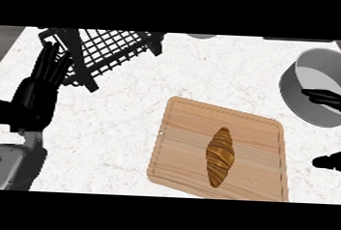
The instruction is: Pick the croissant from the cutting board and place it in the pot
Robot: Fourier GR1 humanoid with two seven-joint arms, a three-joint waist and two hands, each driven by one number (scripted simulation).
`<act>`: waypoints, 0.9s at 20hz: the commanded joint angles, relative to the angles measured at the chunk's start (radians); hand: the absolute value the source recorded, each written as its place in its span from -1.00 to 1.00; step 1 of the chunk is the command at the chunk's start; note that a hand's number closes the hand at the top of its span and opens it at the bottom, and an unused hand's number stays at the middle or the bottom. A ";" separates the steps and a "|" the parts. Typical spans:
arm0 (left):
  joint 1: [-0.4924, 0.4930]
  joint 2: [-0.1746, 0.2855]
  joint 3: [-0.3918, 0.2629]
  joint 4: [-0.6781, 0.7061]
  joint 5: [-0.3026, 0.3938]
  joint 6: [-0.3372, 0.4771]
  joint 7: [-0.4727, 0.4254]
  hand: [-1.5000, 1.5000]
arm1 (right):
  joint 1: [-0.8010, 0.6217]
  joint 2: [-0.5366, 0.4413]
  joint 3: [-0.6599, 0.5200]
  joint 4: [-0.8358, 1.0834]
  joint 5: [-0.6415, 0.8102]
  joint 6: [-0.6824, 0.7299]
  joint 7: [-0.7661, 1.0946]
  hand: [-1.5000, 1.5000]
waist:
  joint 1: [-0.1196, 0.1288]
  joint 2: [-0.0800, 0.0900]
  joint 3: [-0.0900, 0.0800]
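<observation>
One croissant (220, 157) lies lengthwise in the middle of the cutting board (187, 137) on the table (115, 134), untouched. At the right edge, the right robot hand (331, 99) holds its fingers and thumb wide apart, fingers over the pot (302, 106). It would do best to come left and close across the croissant's narrow width. The left robot hand (35, 99) rests open at the left.

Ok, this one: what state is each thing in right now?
Croissant: lying on the cutting board, untouched.
Cutting board: flat on the counter.
Pot: upright, no lid, croissant not in it.
Wire rack: standing on the counter.
Left hand: open, resting, fingers up.
Right hand: open, fingers over the pot.
</observation>
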 commanded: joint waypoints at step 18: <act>-0.060 -0.024 0.068 0.058 -0.032 -0.028 0.025 0.00 | -0.066 0.115 0.188 -0.438 0.285 0.208 0.736 -1.00 | -0.004 0.004 -0.002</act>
